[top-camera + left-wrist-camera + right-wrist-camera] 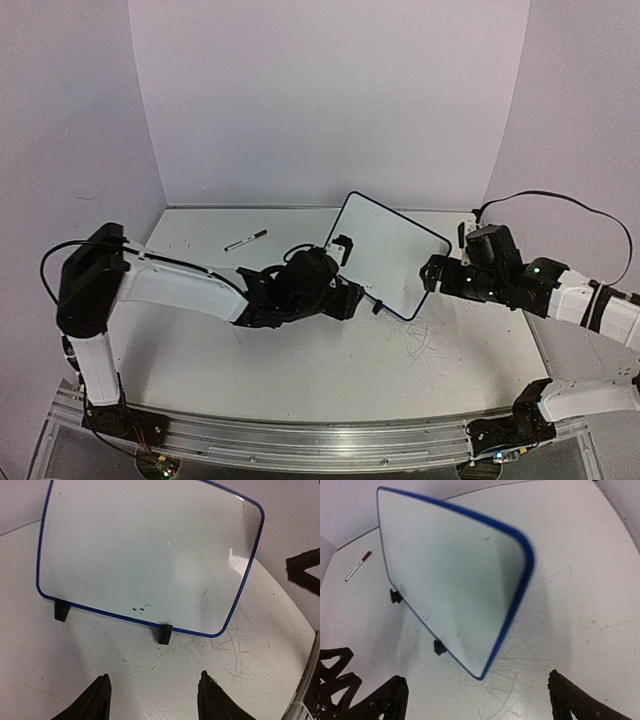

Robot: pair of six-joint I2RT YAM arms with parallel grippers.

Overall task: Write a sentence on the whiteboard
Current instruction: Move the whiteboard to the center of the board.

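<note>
The whiteboard [390, 255] stands upright on its two black feet mid-table, blue-rimmed. Its face is blank apart from a few small specks; no sentence shows on it. It fills the left wrist view [145, 555] and shows at a slant in the right wrist view [455, 580]. My left gripper [352, 298] is open and empty, just in front of the board's feet [165, 633]; its fingertips [101, 685] rest low over the table. My right gripper [430, 275] is open and empty at the board's right edge. A marker [245, 240] with a dark red cap lies on the table behind and left of the board [358, 565].
The tabletop [300, 370] is scuffed with grey scribbles near the board's front right corner [240, 642]. White walls close in the back and sides. A black cable [550, 200] loops above the right arm.
</note>
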